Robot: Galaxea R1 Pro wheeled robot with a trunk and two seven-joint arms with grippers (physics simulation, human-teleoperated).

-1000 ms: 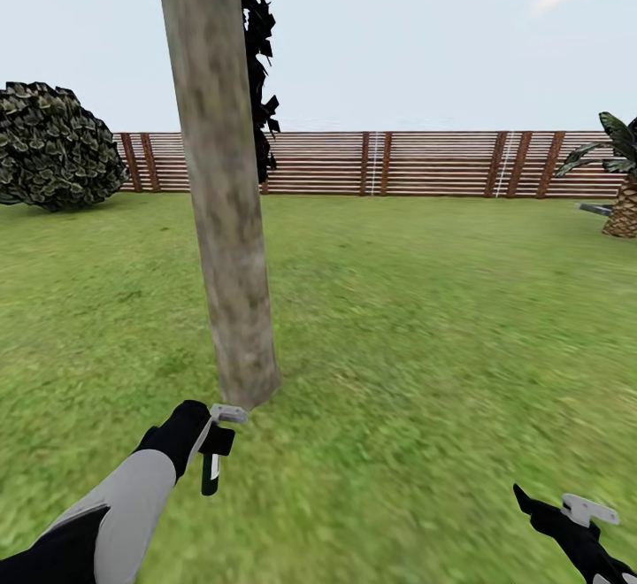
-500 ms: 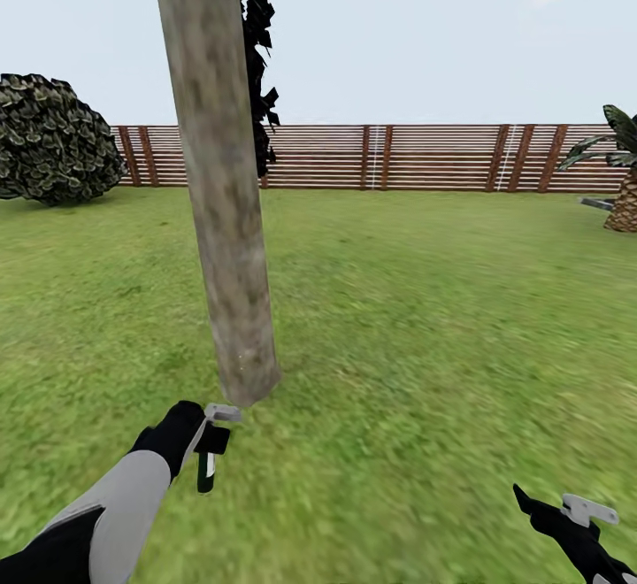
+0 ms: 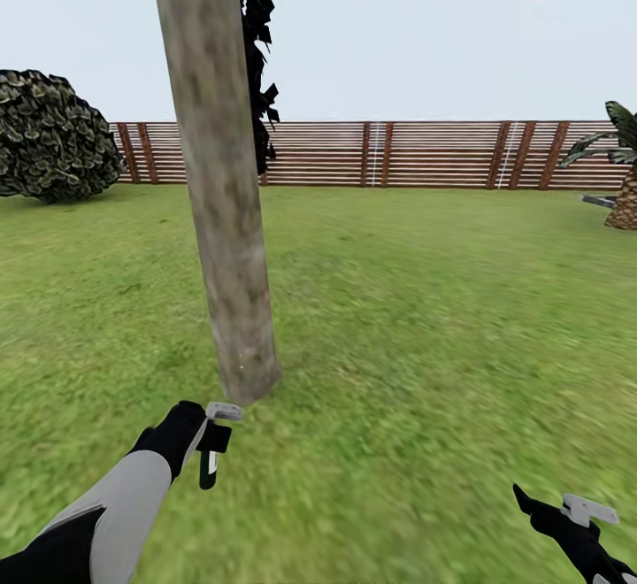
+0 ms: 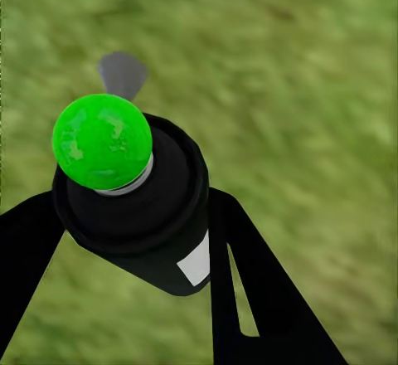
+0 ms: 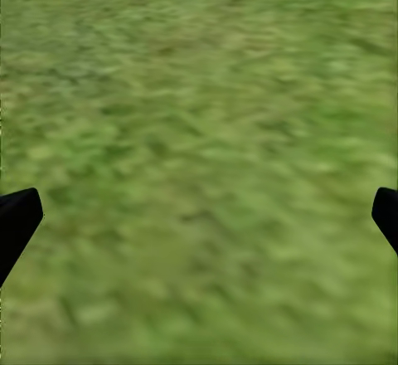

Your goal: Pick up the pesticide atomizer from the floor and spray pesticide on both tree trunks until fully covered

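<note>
One thick mottled grey-brown tree trunk (image 3: pixel 221 195) rises from the grass floor (image 3: pixel 425 327), leaning slightly, with its base just beyond my left hand. My left gripper (image 3: pixel 212 429) is shut on the pesticide atomizer (image 3: pixel 209 467), a small dark sprayer hanging below the fingers close to the trunk's foot. In the left wrist view the atomizer (image 4: pixel 141 216) is a black cylinder topped by a bright green ball, clamped between the black fingers (image 4: pixel 249 299). My right gripper (image 3: pixel 575 518) hovers low over the grass at the right, open; its fingertips (image 5: pixel 16 220) stand wide apart with nothing between them.
A brown slat fence (image 3: pixel 398 155) closes the lawn at the back. A round dark bush (image 3: pixel 53 137) stands at the back left, a palm-like plant (image 3: pixel 624 186) at the far right. A dark narrow tree (image 3: pixel 258 62) is behind the trunk.
The whole picture has slid slightly, so the camera moved. My left gripper with the atomizer has edged a little left and up near the trunk's base. The right gripper has stayed put.
</note>
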